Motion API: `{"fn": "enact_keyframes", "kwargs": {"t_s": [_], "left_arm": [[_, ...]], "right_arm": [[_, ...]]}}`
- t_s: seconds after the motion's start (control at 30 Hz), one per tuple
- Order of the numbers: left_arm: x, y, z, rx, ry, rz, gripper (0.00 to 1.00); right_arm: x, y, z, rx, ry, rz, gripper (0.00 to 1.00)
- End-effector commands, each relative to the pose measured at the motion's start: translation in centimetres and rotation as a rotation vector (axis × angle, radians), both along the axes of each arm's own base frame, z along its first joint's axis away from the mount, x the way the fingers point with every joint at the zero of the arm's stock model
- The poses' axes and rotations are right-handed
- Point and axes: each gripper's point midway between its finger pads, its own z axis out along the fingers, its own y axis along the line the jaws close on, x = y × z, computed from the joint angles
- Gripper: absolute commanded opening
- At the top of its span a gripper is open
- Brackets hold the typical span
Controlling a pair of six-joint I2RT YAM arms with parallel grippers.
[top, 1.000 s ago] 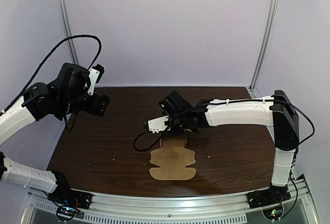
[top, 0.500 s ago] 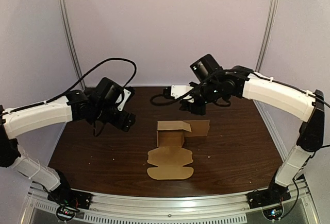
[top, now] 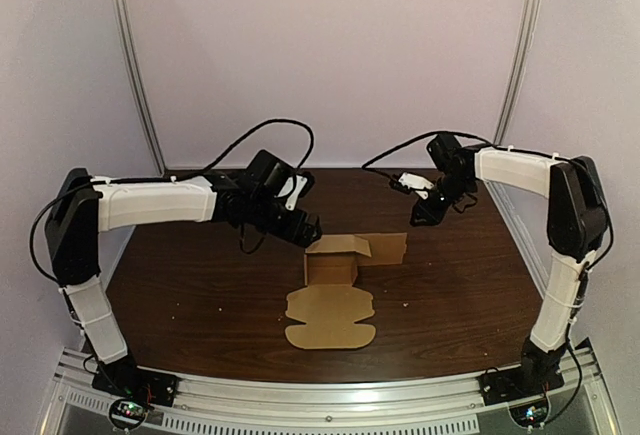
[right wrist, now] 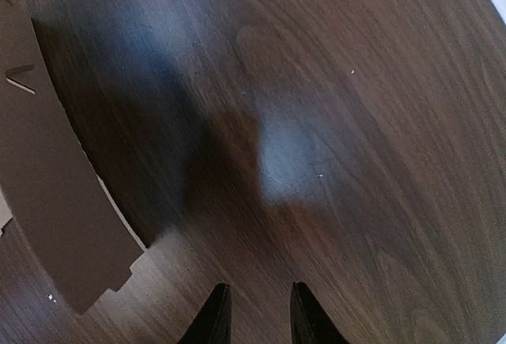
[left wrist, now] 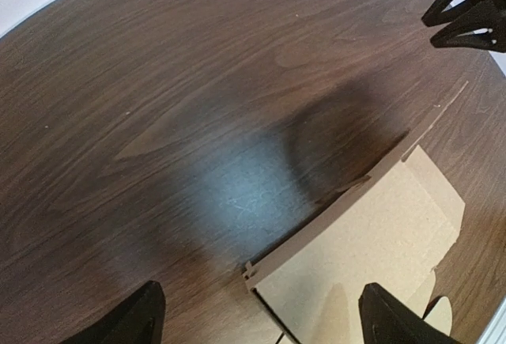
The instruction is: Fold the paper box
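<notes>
**Left hand** (top: 305,229): fingers set wide, empty, poised just off the 10 o'clock corner of the paper box (top: 334,263).

**Right hand** (top: 424,211): fingers narrow with a slim gap between them, empty, well clear at the box's 2 o'clock.

**Box:** it stands mid-surface (top: 200,285) between the two hands, partly erected. Walls are raised around an open cell, a side flap (top: 386,248) lies out toward 3 o'clock, and the scalloped lid panel (top: 332,320) lies flat toward 6 o'clock.

**Step in hand, as judged:** approach to the raised walls; the closing flaps are not yet folded. The next move likely calls for the left hand to steady the near wall while the right comes in to turn the 3 o'clock flap inward. An unsupported wall could spring flat.

**Views:** only the overhead view shows the whole box and both arms. The left wrist view adds the thin wall edge and the wide finger spacing. The right wrist view adds the narrow finger gap and one cardboard margin.
</notes>
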Motion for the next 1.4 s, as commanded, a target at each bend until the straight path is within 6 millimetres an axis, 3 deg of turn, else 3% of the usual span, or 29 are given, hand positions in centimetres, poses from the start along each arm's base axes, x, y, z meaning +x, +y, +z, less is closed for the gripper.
{"fn": "enact_keyframes", "kwargs": {"t_s": [0.0, 0.17, 0.47, 0.6, 0.83, 0.93, 1.1, 1.23, 1.37], "left_arm": [[-0.1, -2.2, -0.1, -0.087, 0.045, -0.039, 0.88], [-1.5, -2.3, -1.5, -0.078, 0.081, -0.058, 0.87], [-2.3, -1.7, -3.0, -0.083, 0.117, -0.040, 0.86], [-2.5, -1.9, -3.1, -0.103, 0.130, -0.043, 0.86], [-3.2, -2.6, -3.1, -0.149, 0.168, -0.058, 0.86], [-3.3, -2.6, -3.2, -0.151, 0.175, -0.059, 0.85], [-3.4, -2.6, -3.4, -0.153, 0.182, -0.061, 0.85], [-3.5, -2.6, -3.6, -0.152, 0.187, -0.058, 0.85], [-3.6, -2.5, -3.6, -0.148, 0.191, -0.058, 0.85]], "right_arm": [[-0.4, 0.6, -1.3, 0.022, 0.048, 0.025, 0.27], [-1.7, 2.0, -1.6, 0.081, 0.113, 0.083, 0.28], [-9.7, 4.9, -1.8, 0.089, 0.228, 0.310, 0.31], [-11.6, 5.9, -2.0, 0.087, 0.255, 0.347, 0.32], [-12.6, 7.5, -1.6, 0.082, 0.301, 0.324, 0.33], [-12.2, 7.0, 0.2, 0.098, 0.293, 0.305, 0.34], [-12.5, 7.6, 3.4, 0.167, 0.252, 0.327, 0.43], [-13.3, 8.8, 3.5, 0.213, 0.338, 0.334, 0.55], [-13.7, 9.4, 2.4, 0.187, 0.335, 0.348, 0.57]]}}
